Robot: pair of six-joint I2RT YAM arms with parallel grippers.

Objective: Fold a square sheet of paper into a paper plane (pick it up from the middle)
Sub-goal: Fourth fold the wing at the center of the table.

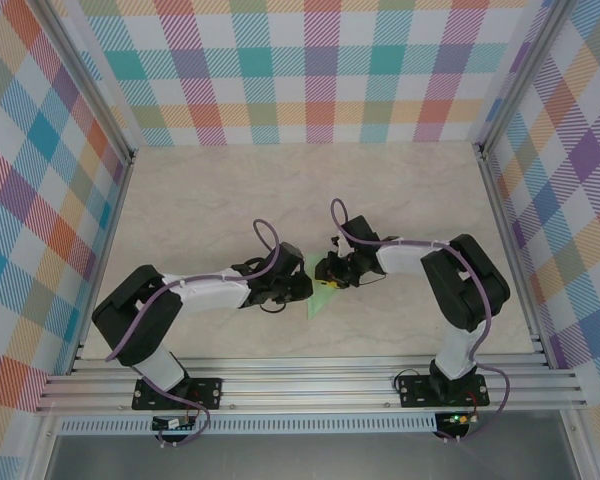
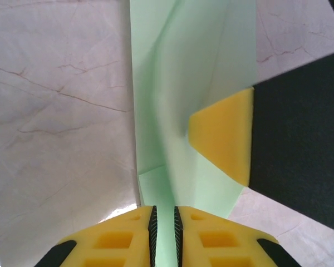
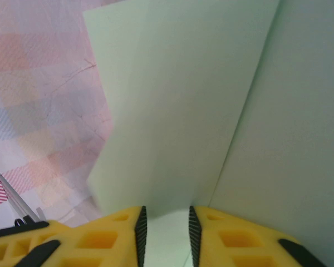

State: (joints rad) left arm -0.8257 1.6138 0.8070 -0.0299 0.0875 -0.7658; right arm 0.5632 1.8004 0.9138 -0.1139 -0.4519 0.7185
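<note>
The sheet of paper point(image 1: 317, 292) is no longer a flat square. It shows long creases and, from above, a narrow shape with its tip toward 6 o'clock, so I judge the first folds are done and the last wing folds and pressing remain. It rests at the middle of the table point(image 1: 400, 190), a little toward 6 o'clock. The left gripper point(image 2: 165, 214), coming from 9 o'clock, is part open with the paper between its jaws. The right gripper point(image 3: 167, 214), coming from 3 o'clock, has its jaws a little apart with paper between them, so it is not gripping the sheet. The table is pale marbled stone. Checked walls point(image 1: 320, 70) in many colours stand at 9, 12 and 3 o'clock.
</note>
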